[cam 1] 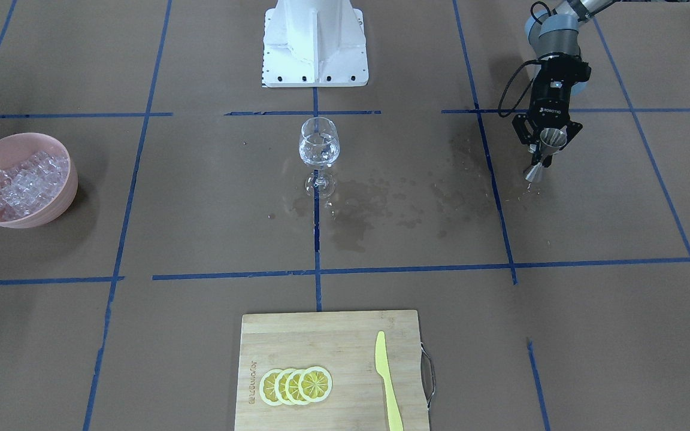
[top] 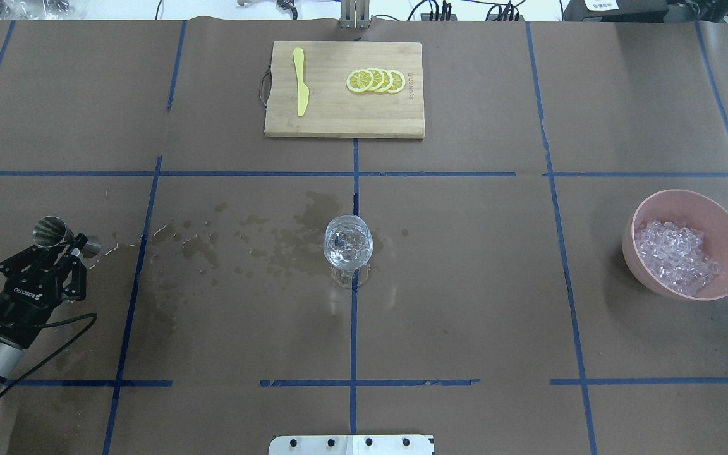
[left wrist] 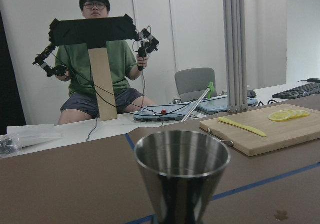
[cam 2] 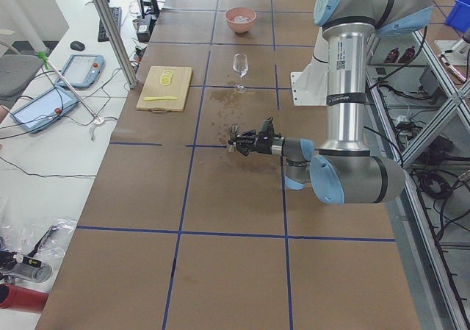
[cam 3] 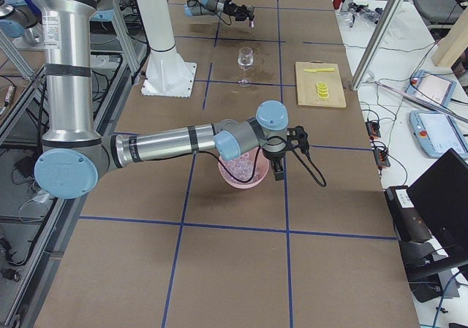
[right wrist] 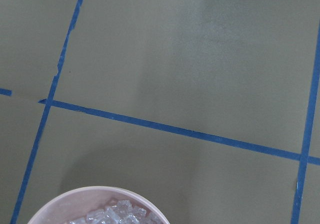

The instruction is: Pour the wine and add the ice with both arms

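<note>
Pedestal at the near table edge, centre.

Left gripper, middle-left square: fingers clamped on the waist of a steel jigger. The jigger is roughly upright with its wide cup on top (the wrist view looks straight over the open rim). Its lower cone is clear of the table.

Wet stains spread over the brown paper between jigger and glass.

Glass is upright on the centre blue tape line, well apart from both grippers. The bowl of it holds something clear; liquid or ice cannot be told.

Ice is heaped in a pink bowl, right side, about level with the glass. All cubes seen are inside the bowl.

Right gripper points down just beside the bowl's outer rim. Whether its fingers are apart or together cannot be told.

Board is at the far edge, centre. On it lie four overlapping lemon slices and a yellow knife, apart from each other.

A seated person is beyond the table, with a handle in each hand.
</note>
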